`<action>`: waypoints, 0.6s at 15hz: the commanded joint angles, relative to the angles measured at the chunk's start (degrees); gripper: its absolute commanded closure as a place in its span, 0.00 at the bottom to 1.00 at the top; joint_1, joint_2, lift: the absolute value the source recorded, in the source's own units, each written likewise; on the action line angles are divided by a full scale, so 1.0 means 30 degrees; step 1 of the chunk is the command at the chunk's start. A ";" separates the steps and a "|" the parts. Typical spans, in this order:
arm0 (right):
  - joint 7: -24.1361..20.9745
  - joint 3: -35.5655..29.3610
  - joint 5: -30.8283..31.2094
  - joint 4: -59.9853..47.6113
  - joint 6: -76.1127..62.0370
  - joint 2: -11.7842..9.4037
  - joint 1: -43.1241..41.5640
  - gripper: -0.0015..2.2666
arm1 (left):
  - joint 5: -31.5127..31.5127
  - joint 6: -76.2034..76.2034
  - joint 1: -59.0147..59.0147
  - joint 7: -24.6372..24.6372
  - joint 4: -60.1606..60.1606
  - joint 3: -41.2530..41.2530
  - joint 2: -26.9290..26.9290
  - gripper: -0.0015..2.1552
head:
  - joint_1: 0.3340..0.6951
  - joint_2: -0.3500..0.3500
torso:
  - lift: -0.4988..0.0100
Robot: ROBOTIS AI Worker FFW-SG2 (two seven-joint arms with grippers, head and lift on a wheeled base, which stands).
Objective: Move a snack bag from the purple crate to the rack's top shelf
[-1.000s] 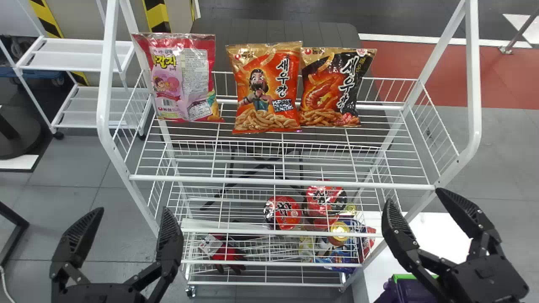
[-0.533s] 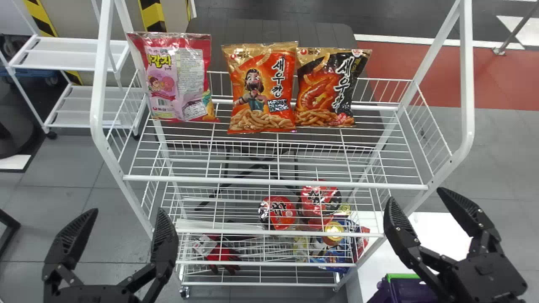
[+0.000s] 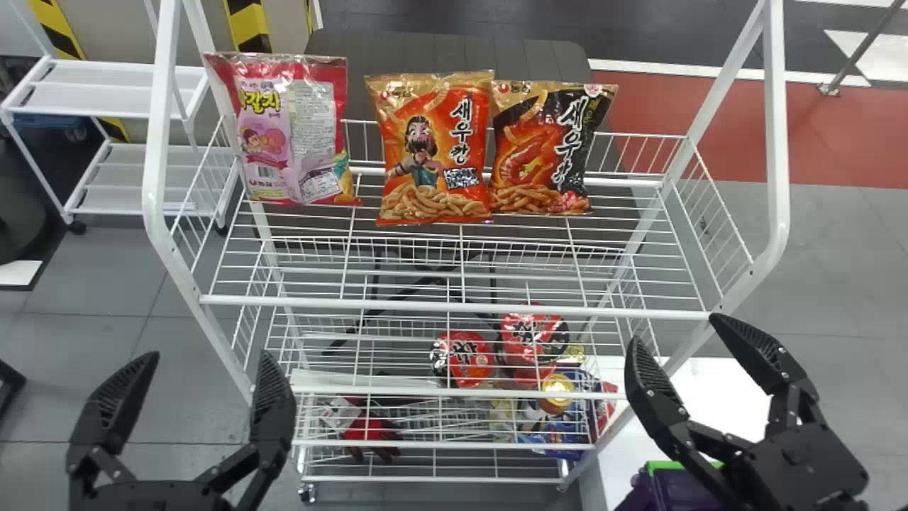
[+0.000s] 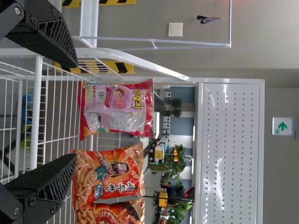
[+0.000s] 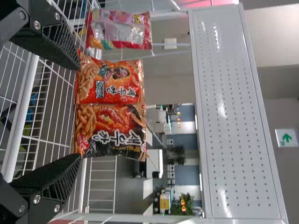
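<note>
My left gripper [image 3: 211,357] stands open and empty before the rack's lower left side; in the left wrist view its fingers are spread around empty space [image 4: 75,111]. Open too, my right gripper [image 3: 675,330] is at the rack's front right corner, empty in the right wrist view [image 5: 79,112]. The purple crate [image 3: 677,490] with a green rim lies low beside the right arm, which partly covers it; its contents are hidden. On the rack's top shelf [image 3: 454,306], a pink bag [image 3: 291,135], an orange bag [image 3: 434,149] and a black-and-orange bag [image 3: 550,149] stand along the back.
Red-lidded cups [image 3: 464,357] and other packages are lower in the rack, with red gloves [image 3: 372,433] to their left. The rack's side posts [image 3: 777,142] rise beside the top shelf. A white surface [image 3: 723,404] lies at the right, and another white rack [image 3: 113,92] stands behind at left.
The rack, bags and crate have shifted left in the head view. Both grippers appear slightly farther left there, remaining open; the right one first holds nearly still, then shifts.
</note>
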 commanded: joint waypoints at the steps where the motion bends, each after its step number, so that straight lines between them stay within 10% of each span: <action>1: 0.0151 -0.0139 -0.0242 -0.0002 -0.0213 0.0073 0.0000 0.08 | 0.0000 -0.0002 -0.0003 0.0000 0.0001 0.0010 0.0000 0.07 | 1.00 0.43 | 0.98; 9: 0.0093 -0.0197 -0.0623 -0.0178 0.0197 0.0132 0.0059 0.08 | 0.0000 -0.0002 -0.0003 0.0000 -0.0058 0.0010 0.0000 0.07 | 1.00 0.42 | 0.92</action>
